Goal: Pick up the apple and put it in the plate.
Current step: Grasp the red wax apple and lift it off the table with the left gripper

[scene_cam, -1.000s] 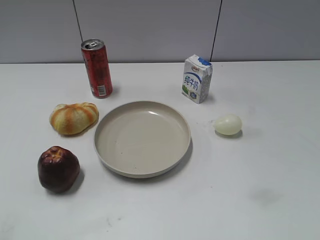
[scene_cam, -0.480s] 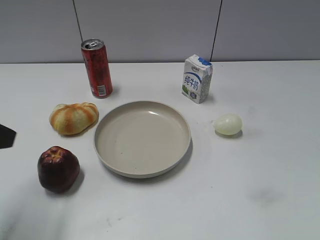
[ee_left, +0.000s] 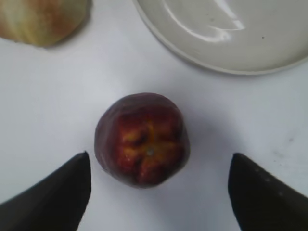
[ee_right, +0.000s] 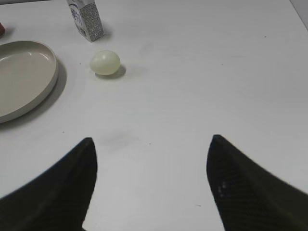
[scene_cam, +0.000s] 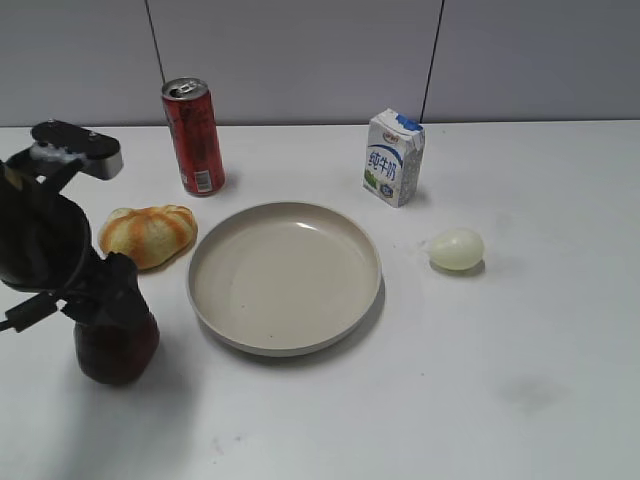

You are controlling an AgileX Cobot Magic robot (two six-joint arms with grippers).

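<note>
Maroon and glossy, the apple point(ee_left: 141, 139) sits on the white table point(scene_cam: 520, 330) directly below the left gripper point(ee_left: 159, 192), centred in the gap between its two dark fingers point(ee_left: 53, 197); the jaws stand wide apart, one on each side of the fruit, and neither touches it (bare table shows on both sides in the left wrist view); in the exterior view the left arm point(scene_cam: 45, 240) hangs over the apple point(scene_cam: 118, 345) and hides its top. Ahead of this gripper and a little to its right lies the plate point(ee_left: 231, 62), beige and holding nothing; ahead to its left is the orange-striped bread roll point(ee_left: 43, 21), apart from the apple. Beyond the roll a red can point(scene_cam: 195, 137) stands upright, and past the far rim of the plate point(scene_cam: 285, 277) stands a small milk carton point(scene_cam: 394, 157).

The right gripper point(ee_right: 151, 185) also has its jaws spread, with only bare table between them; ahead and to its left lies a pale egg-shaped object point(ee_right: 106, 62), with the carton point(ee_right: 86, 19) farther off behind it.
</note>
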